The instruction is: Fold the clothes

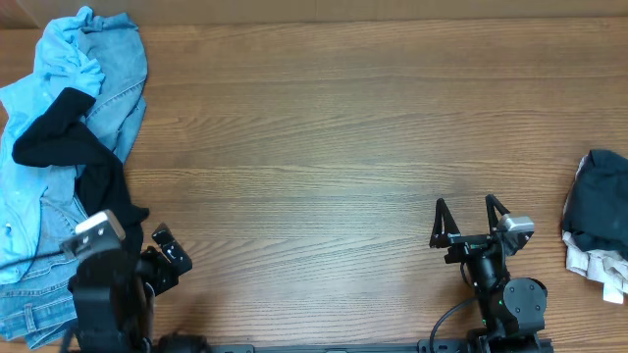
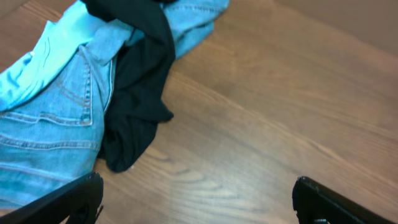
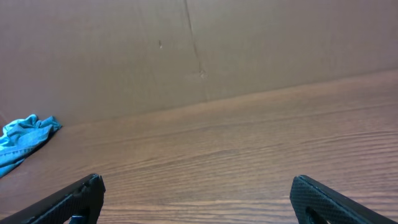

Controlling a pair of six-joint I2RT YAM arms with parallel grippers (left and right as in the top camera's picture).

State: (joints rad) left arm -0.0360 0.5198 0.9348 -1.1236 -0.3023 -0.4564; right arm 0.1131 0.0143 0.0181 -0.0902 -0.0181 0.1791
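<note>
The clothes lie in two heaps. On the table's left, light-blue denim point(image 1: 93, 69) is bunched with a black garment point(image 1: 74, 147) draped across it. The left wrist view shows the same denim point(image 2: 50, 118) and black garment point(image 2: 140, 81) just ahead to the left. At the right edge lies a dark garment point(image 1: 601, 201) on an off-white piece point(image 1: 594, 263). My left gripper point(image 1: 169, 247) point(image 2: 196, 199) stands open over bare wood beside the left heap. My right gripper point(image 1: 467, 218) point(image 3: 199, 196) is open too, over bare wood, well left of the right heap.
The wooden table point(image 1: 334, 147) stretches between the two heaps. A brown wall point(image 3: 186, 50) rises behind its far edge. A corner of the denim point(image 3: 25, 137) shows at the left of the right wrist view.
</note>
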